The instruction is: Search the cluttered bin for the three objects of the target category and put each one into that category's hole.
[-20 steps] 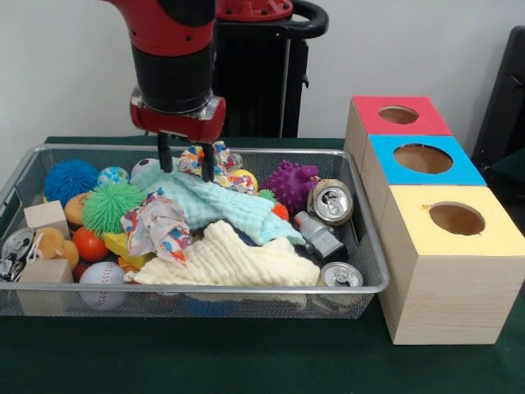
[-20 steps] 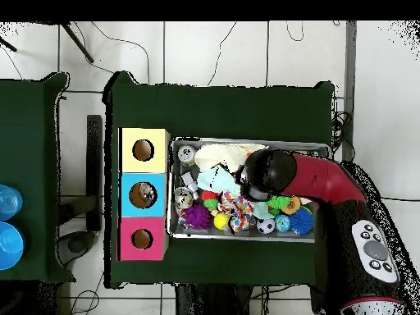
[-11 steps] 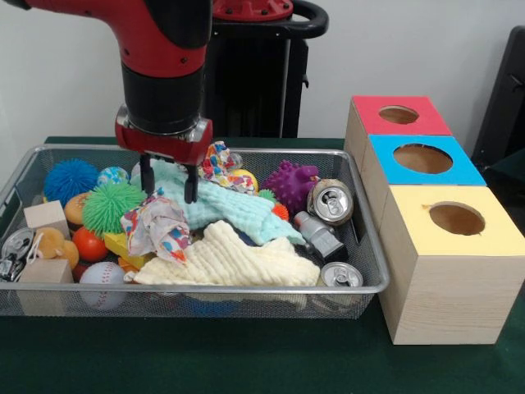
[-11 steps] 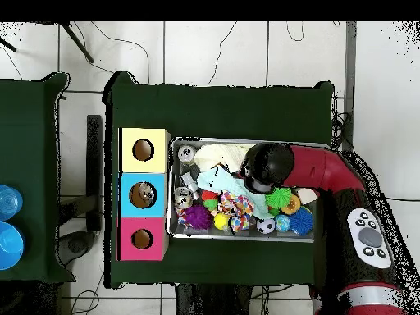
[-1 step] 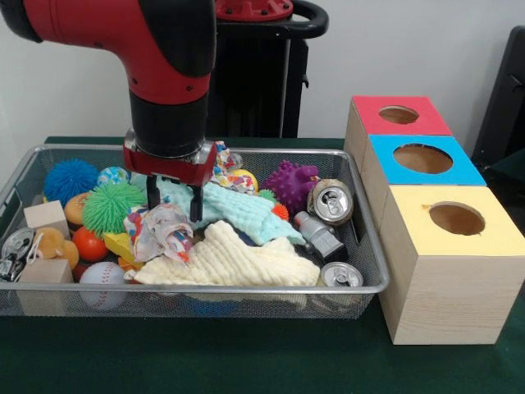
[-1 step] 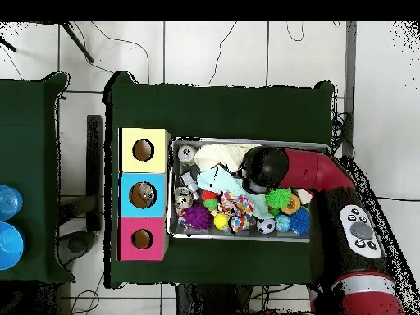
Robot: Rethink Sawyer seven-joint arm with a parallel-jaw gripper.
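My gripper (image 5: pixel 174 203) is open, its two black fingers (image 5: pixel 152 192) reaching down into the wire bin (image 5: pixel 361 246). The tips stand just over the top of a crumpled patterned cloth (image 5: pixel 160 232) at the bin's left middle. A mint cloth (image 5: pixel 238 209) lies behind the fingers and a cream cloth (image 5: pixel 234 261) in front, to the right. A second patterned cloth (image 5: pixel 223 162) shows behind the wrist. In the overhead view the arm's wrist (image 6: pixel 262 168) hides the gripper. Three boxes with holes stand beside the bin: red (image 5: pixel 399 115), blue (image 5: pixel 422 158) and yellow (image 5: pixel 456 219).
Around the cloths lie spiky balls in blue (image 5: pixel 70 178), green (image 5: pixel 111 205) and purple (image 5: pixel 293 184), a baseball (image 5: pixel 102 274), wooden blocks (image 5: pixel 45 215), drink cans (image 5: pixel 331 201) and a grey bottle (image 5: pixel 318 235). The bin's rim (image 6: pixel 246 141) surrounds them all.
The gripper has moved down and toward the bin's front, from over the mint cloth to the patterned cloth. That cloth now looks more bunched under the fingers.
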